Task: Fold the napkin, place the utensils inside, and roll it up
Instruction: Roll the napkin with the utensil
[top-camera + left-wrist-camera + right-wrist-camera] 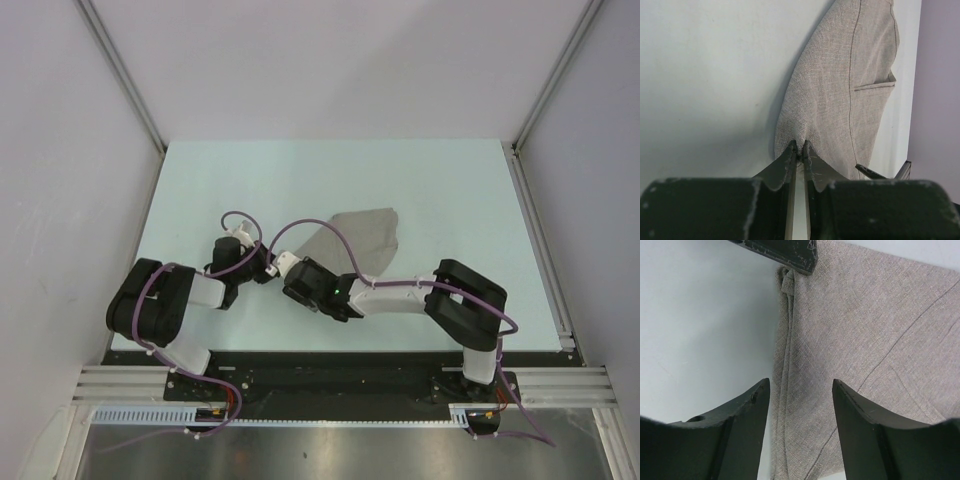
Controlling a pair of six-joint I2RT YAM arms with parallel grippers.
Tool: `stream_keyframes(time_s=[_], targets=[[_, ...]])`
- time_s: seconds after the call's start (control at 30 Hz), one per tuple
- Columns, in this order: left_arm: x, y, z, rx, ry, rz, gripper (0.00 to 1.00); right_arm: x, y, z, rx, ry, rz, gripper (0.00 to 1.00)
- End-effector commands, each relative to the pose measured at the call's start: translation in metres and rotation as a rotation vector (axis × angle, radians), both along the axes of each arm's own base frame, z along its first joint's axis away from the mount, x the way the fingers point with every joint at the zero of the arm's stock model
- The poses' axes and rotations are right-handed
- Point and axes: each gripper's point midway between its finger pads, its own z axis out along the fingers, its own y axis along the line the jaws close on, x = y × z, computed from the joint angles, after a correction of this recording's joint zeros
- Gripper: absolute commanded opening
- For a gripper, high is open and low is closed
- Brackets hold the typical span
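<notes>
The light-grey napkin (362, 240) lies partly folded and rumpled near the middle of the table. My left gripper (270, 265) is shut on its near-left corner. In the left wrist view (799, 147) the cloth (850, 75) fans away from the pinched tips. My right gripper (293, 262) is open just beside it. In the right wrist view (800, 385) its jaws straddle the folded edge of the napkin (865, 330) without closing on it. One left fingertip (790, 252) shows at the top of that view. No utensils are in view.
The pale table (200, 190) is walled by white panels at the back and both sides, with metal rails along the left and right edges (540, 240). Purple cables loop over both arms (240, 218).
</notes>
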Motion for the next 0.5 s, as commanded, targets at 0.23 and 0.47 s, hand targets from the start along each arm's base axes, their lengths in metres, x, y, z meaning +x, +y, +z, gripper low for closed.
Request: stream_keyframes(time_s=[0.23, 0.47], targets=[[0.014, -0.003, 0.022, 0.015, -0.085, -0.013, 0.11, 0.007, 0.010, -0.004, -0.019, -0.089, -0.017, 0.54], [0.016, -0.002, 0.025, 0.025, -0.091, -0.009, 0.11, 0.000, 0.013, -0.011, -0.037, -0.085, 0.004, 0.54]])
